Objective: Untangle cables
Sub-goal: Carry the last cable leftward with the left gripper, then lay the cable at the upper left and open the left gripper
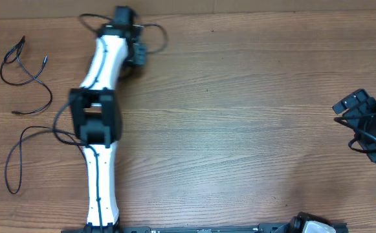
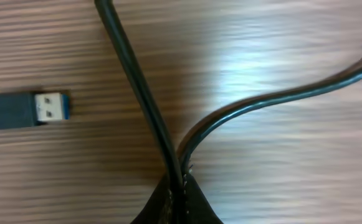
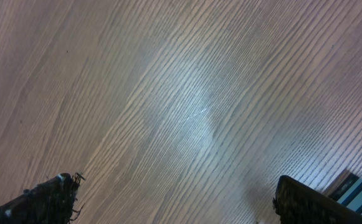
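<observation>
Closest to your left wrist lens, the left end effector is clenched on a black cable. Two strands run together into the pinch at bottom centre, probably so you can lay this one beside the others. A blue-tongued plug lies flat on the worktop at mid left; whose end it is, you cannot tell. Overhead, a second cable lies at upper left and a third cable at lower left, seemingly uncrossed. Your right end effector hangs released over bare wood at the overhead's right edge, likely parked out of the way.
</observation>
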Controlling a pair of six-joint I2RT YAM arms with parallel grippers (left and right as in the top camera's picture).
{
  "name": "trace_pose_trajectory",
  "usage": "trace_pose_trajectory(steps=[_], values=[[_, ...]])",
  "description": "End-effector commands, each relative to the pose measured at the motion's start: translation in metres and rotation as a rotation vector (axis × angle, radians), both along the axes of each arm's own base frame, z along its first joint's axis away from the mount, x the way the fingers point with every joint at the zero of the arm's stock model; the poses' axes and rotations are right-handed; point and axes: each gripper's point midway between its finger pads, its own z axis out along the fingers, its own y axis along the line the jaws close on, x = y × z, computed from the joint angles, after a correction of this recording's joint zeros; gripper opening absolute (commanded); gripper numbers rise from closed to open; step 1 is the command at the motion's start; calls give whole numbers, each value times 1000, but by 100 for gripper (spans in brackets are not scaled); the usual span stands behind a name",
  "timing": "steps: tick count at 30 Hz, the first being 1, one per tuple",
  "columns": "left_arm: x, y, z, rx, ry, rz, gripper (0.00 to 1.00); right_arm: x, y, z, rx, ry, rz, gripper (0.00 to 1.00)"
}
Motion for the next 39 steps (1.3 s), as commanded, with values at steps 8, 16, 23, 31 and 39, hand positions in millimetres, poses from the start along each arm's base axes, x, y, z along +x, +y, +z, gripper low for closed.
trace_pose_trajectory(steps=[8, 16, 23, 31, 39], values=[[9, 98, 14, -20, -46, 254, 4, 5, -4, -1, -9, 12, -1, 100], [-7, 97, 11, -49, 22, 275, 4, 6, -5, -2, -7, 20, -1, 100], [-14, 110, 26, 3, 29, 303, 5, 6, -5, -2, -7, 20, -1, 100], [-2, 108, 120, -26, -138, 294, 100, 6, -5, -2, -7, 20, -1, 100], [-49, 98, 252, -58, -283, 300, 99, 6, -5, -2, -7, 20, -1, 100]])
